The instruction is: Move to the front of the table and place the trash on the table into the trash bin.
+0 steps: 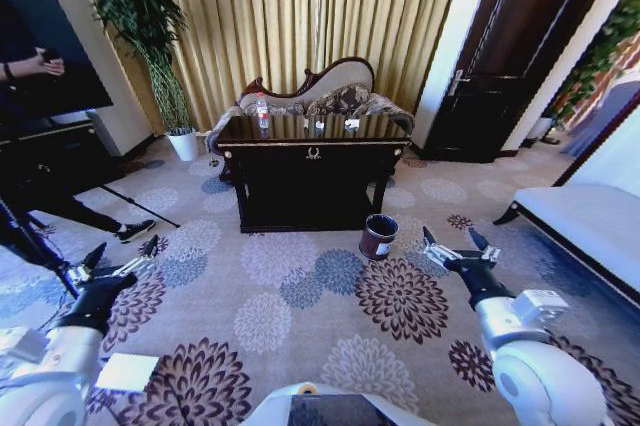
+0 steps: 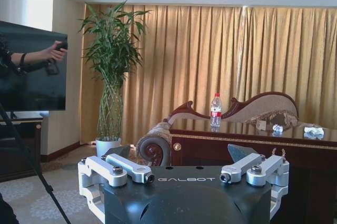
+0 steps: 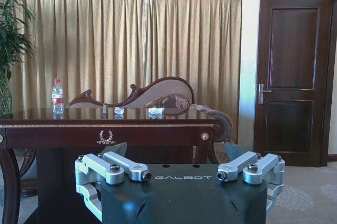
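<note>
The dark glossy table (image 1: 312, 153) with gold trim stands ahead across the carpet. On its top stand a clear bottle (image 1: 262, 111) with a red label and two small white scraps (image 1: 319, 125) (image 1: 352, 124). The brown trash bin (image 1: 378, 236) sits on the floor at the table's front right corner. My left gripper (image 1: 120, 261) and right gripper (image 1: 455, 244) hover high over the carpet, both open and holding nothing. In the left wrist view the left gripper (image 2: 179, 153) faces the bottle (image 2: 216, 111) and a scrap (image 2: 277, 128). In the right wrist view the right gripper (image 3: 176, 150) faces the table (image 3: 105, 125) and bottle (image 3: 57, 97).
A carved chaise (image 1: 330, 91) stands behind the table before gold curtains. A potted plant (image 1: 183, 141) and a person beside a black screen (image 1: 50, 46) with a tripod are at the left. A dark door (image 1: 500, 66) and a white bench (image 1: 590, 221) are at the right.
</note>
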Motion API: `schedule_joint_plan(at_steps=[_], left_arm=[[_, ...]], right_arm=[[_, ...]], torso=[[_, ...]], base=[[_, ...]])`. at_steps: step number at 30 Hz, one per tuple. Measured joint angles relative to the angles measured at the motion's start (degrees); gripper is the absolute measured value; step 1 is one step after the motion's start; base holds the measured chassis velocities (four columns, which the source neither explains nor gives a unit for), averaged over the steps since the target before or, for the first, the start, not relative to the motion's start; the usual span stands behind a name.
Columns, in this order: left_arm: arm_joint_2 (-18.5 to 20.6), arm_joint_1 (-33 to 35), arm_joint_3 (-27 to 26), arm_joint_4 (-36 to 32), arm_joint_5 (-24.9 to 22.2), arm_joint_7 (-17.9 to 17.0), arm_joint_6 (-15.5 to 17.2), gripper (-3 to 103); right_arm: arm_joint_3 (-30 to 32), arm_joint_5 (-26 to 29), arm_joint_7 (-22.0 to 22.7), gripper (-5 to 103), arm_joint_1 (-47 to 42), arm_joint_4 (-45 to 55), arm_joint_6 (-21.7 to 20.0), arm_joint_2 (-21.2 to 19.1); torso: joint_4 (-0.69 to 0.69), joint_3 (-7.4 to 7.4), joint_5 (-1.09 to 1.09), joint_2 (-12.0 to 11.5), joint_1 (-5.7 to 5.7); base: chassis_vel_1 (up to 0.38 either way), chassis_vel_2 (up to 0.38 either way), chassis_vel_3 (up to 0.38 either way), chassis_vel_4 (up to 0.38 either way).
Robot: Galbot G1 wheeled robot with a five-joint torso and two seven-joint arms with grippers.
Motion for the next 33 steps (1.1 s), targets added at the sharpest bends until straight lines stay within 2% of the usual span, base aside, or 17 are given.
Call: schedule_joint_plan(at_steps=[27,28,30,31,33], left_arm=[[0.0,-0.1,0.2,0.0,0.4,-0.1,-0.2,100],[-0.1,-0.4,0.8,0.2,1.1,-0.6,-0.6,100],[-0.5,-2.4,3.6,1.6,5.4,-3.3,-2.8,100],[-0.5,-2.4,3.6,1.6,5.4,-3.3,-2.8,100],[-1.0,-4.3,6.5,3.1,9.6,-6.0,-5.0,100]], right_arm=[[-0.3,-0.1,0.2,100,0.1,0.0,0.1,-0.1],[-0.6,-0.3,0.5,100,0.1,-0.1,0.2,-0.2],[-4.5,-2.8,3.9,100,1.2,-1.1,1.9,-1.7],[-4.5,-2.8,3.9,100,1.2,-1.1,1.9,-1.7],[-8.9,-5.6,7.8,100,2.5,-2.2,3.8,-3.4]], torso=[[0.00,0.00,0.00,0.0,0.00],[0.00,0.00,0.02,0.0,0.00],[-0.01,0.00,0.00,0.0,0.00],[-0.01,0.00,0.00,0.0,0.00],[0.01,0.00,0.00,0.0,0.00]], base=[[0.000,0.000,0.000,0.000],[0.000,0.000,0.000,0.000],[0.000,0.000,0.000,0.000],[0.000,0.000,0.000,0.000],[0.000,0.000,0.000,0.000]])
